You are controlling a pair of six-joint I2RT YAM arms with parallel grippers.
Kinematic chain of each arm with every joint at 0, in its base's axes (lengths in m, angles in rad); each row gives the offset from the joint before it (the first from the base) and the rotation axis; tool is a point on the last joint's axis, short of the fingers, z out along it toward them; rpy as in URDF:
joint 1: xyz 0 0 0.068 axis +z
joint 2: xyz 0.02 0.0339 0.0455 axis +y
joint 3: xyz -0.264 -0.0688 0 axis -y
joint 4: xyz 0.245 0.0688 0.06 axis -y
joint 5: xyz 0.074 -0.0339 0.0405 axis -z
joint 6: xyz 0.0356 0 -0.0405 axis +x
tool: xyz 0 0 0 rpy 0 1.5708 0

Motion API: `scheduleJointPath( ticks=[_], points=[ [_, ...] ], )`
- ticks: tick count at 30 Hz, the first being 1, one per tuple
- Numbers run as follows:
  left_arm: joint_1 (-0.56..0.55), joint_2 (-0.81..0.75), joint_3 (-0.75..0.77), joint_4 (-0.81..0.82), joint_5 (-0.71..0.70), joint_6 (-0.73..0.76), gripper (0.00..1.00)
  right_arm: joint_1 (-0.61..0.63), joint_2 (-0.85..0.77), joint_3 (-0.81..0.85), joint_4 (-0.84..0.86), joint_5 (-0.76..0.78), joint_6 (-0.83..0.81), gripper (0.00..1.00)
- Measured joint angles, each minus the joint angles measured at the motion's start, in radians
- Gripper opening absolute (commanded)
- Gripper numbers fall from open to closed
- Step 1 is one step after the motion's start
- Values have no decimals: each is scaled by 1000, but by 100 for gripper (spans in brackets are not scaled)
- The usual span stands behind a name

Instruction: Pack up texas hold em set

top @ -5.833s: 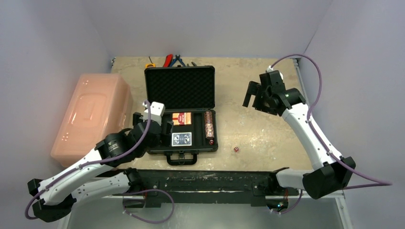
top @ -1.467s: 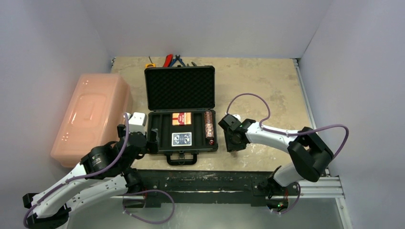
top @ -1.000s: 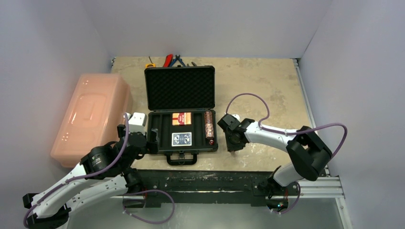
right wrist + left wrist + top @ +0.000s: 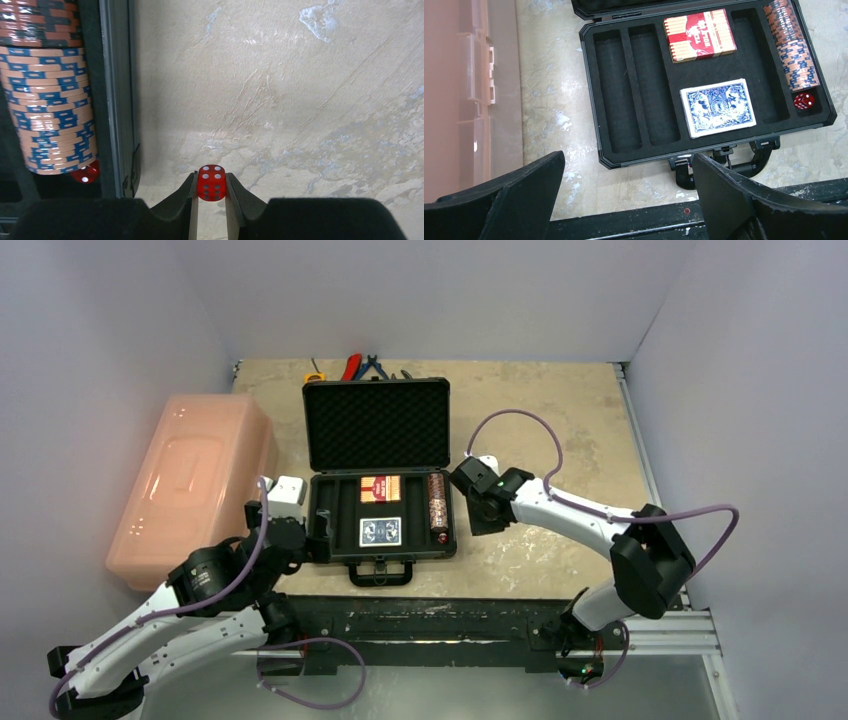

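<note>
The black case (image 4: 345, 512) lies open with its lid (image 4: 376, 428) upright. Its foam (image 4: 644, 95) holds a red deck (image 4: 699, 35), a blue deck (image 4: 718, 107), a chip roll (image 4: 791, 45) and a red die (image 4: 804, 100). My right gripper (image 4: 210, 186) is shut on a second red die (image 4: 210, 181), above the bare table just right of the case wall (image 4: 117, 100), near the chip roll (image 4: 47, 100). In the top view it (image 4: 480, 512) hangs beside the case's right edge. My left gripper (image 4: 626, 165) stands open and holds nothing, off the case's front left corner.
A pink translucent bin (image 4: 195, 480) fills the table's left side, close to my left arm. Pliers (image 4: 360, 365) and a yellow tape measure (image 4: 313, 375) lie behind the case lid. A black rail (image 4: 420, 615) runs along the near edge.
My right gripper closed on the die on the table and carried it up and left toward the case's right side. The left arm has moved a little to the left.
</note>
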Motion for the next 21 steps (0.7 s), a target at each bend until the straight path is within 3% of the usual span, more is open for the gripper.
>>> scheduleJointPath(
  ticks=[11, 21],
  points=[
    [0, -8, 0, -1, -1, 0, 100, 0, -7, 91, -27, -8, -61, 0],
    [0, -9, 0, -1, -2, 0, 100, 0, -103, 91, 41, -169, -161, 0]
  ],
)
